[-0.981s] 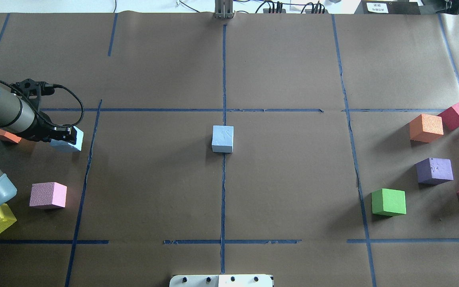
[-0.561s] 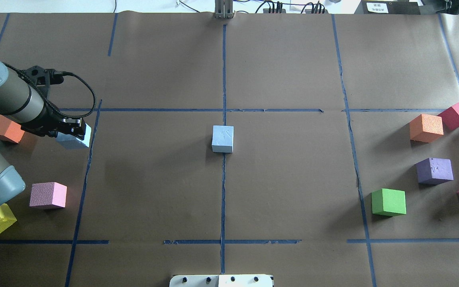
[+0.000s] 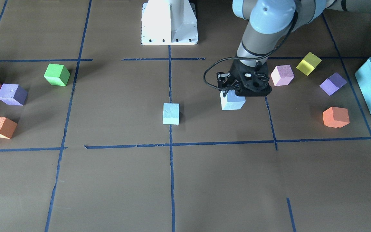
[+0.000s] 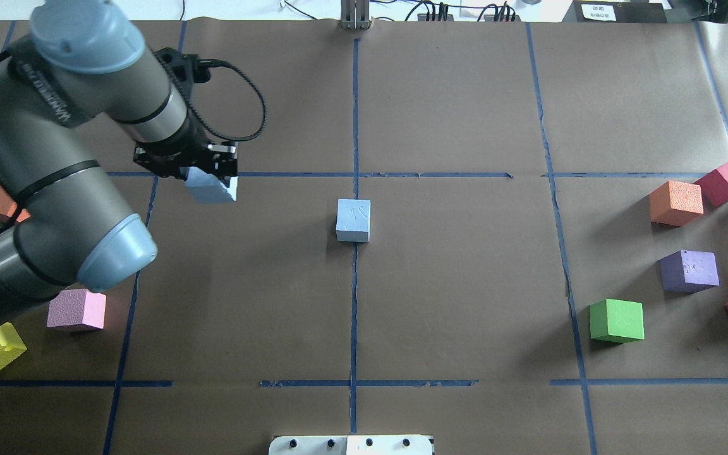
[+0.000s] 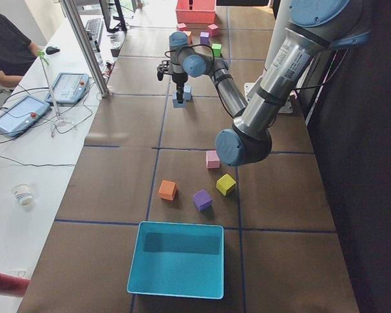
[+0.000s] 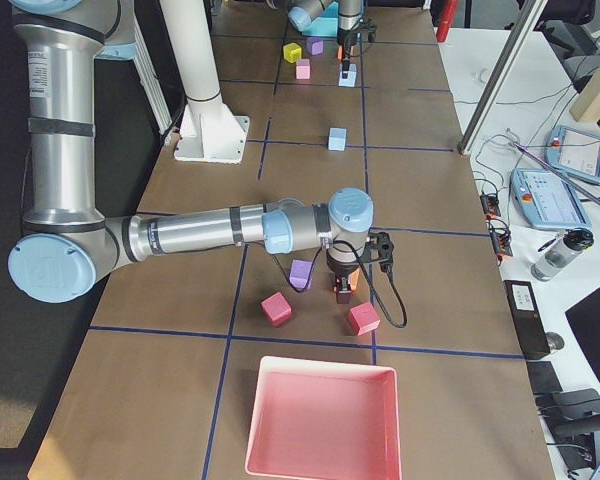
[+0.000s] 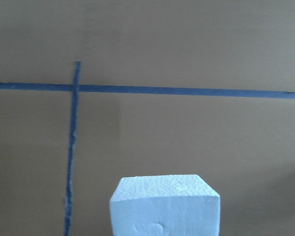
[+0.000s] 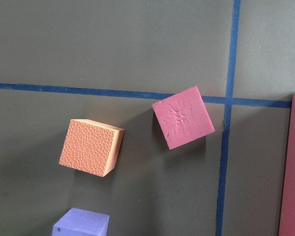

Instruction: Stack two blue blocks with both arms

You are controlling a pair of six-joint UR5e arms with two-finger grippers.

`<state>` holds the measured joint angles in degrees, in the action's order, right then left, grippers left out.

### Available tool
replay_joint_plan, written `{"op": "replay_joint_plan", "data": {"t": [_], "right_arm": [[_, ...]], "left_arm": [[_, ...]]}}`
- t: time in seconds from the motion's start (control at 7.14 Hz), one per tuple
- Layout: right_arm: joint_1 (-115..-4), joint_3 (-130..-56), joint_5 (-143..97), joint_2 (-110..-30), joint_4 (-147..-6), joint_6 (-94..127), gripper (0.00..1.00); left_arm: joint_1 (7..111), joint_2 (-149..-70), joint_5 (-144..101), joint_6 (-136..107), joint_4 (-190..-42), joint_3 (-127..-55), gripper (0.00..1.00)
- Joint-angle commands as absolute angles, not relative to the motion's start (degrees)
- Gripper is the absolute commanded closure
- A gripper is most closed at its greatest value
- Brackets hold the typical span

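Blue block (image 4: 213,189) gripped in left hand (image 4: 207,178), raised off the counter (image 4: 465,284).
Second blue block (image 4: 353,220) sits centre, well apart, presumably the stack base; right hand (image 6: 341,294) hovers over other cubes (image 6: 363,318), grip cannot be told.

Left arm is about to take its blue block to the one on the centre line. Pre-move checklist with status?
1. Grip: left tool shut on the carried blue block: ok.
2. Carried blue block off the table: ok, judging by the left side view.
3. Target blue block on the centre tape line, top bare: ok.
4. No other cube between the two blue blocks: ok.
5. Carried blue block above the target: not ok, it is off to the robot's left.
6. Right tool away from the centre: ok. Open or shut: cannot tell.
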<state>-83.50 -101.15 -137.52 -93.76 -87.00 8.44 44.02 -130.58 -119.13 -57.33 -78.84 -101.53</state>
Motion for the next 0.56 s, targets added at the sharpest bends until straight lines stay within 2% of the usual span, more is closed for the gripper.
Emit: {"op": "replay_joint_plan", "data": {"t": [0.0,0.14,0.42], "right_arm": [[-86.7,-99.8,-140.5,-95.4,-84.6,8.2,0.0],[-87.2,-99.8,-140.9,-95.4,-84.6,8.2,0.0],[-87.3,-99.8,-141.0,-95.4,-84.6,8.2,0.0]], "left_arm": [[38.4,-140.3,-117.6,-59.5,-79.4,-93.5,1.0],[36.0,-144.1,-114.7,-61.3,-79.8,-89.3,1.0],[33.9,-144.8,-114.3,-61.5,-81.1,-87.0,0.99]]}}
